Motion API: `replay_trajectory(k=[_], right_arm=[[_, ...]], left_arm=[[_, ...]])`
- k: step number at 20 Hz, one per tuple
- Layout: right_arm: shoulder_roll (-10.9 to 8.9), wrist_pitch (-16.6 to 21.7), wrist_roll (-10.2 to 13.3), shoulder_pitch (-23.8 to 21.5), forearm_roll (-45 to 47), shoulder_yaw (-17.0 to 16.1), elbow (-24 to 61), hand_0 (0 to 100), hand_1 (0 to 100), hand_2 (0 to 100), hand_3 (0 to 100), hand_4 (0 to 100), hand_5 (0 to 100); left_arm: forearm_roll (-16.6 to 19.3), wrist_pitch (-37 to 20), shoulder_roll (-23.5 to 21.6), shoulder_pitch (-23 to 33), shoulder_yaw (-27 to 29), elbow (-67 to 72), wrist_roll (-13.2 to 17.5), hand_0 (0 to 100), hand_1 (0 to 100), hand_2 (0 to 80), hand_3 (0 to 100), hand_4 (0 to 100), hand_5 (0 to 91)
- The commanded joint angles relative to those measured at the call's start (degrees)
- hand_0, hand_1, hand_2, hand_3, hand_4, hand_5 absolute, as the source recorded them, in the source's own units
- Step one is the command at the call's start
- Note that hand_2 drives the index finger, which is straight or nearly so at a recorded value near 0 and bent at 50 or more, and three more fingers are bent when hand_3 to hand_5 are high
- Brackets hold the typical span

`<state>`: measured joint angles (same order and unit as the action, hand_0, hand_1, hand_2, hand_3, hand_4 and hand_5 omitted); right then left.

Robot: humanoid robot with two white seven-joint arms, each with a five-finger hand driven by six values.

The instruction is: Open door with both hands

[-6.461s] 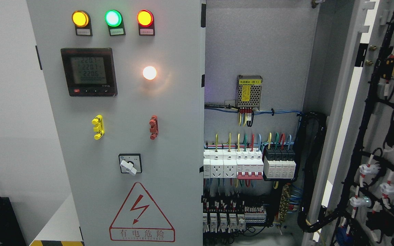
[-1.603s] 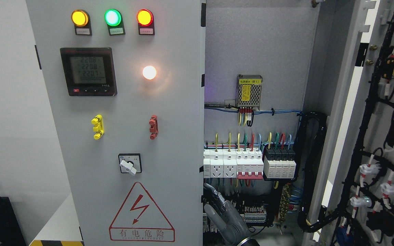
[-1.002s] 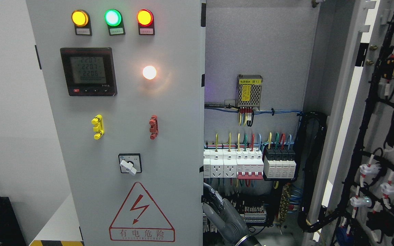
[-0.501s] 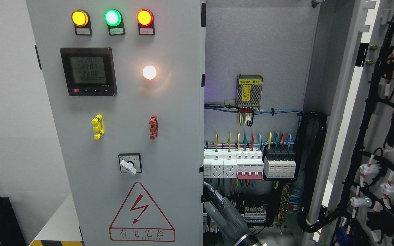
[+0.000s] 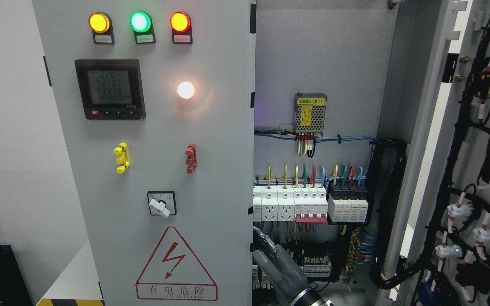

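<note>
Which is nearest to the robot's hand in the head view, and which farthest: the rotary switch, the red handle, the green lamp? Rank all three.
From the hand at the left door's edge, bottom centre:
1. Rotary switch, left of the hand, low on the door.
2. Red handle, higher, mid-door.
3. Green lamp, top of the door.
</note>
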<state>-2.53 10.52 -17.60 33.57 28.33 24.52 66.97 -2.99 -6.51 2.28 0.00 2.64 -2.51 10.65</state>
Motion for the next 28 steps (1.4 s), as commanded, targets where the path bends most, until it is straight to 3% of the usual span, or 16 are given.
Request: replay_trajectory(k=[1,28], right_arm=[[0.07,-0.06,-0.94,0.62,0.14,-0.09,-1.58,12,39,0,0,0,0],[0.34,-0.5,-3.32,1.24,1.45,-0.17,-1.58,12,39,0,0,0,0]], left_arm=[[0.0,0.0,0.0,1.05,0.0,0.05,-0.01,12,39,0.0,0,0,0.0],[0.0,0.0,0.0,1.05,0.0,0.05,-0.01,12,39,0.0,0,0,0.0]])
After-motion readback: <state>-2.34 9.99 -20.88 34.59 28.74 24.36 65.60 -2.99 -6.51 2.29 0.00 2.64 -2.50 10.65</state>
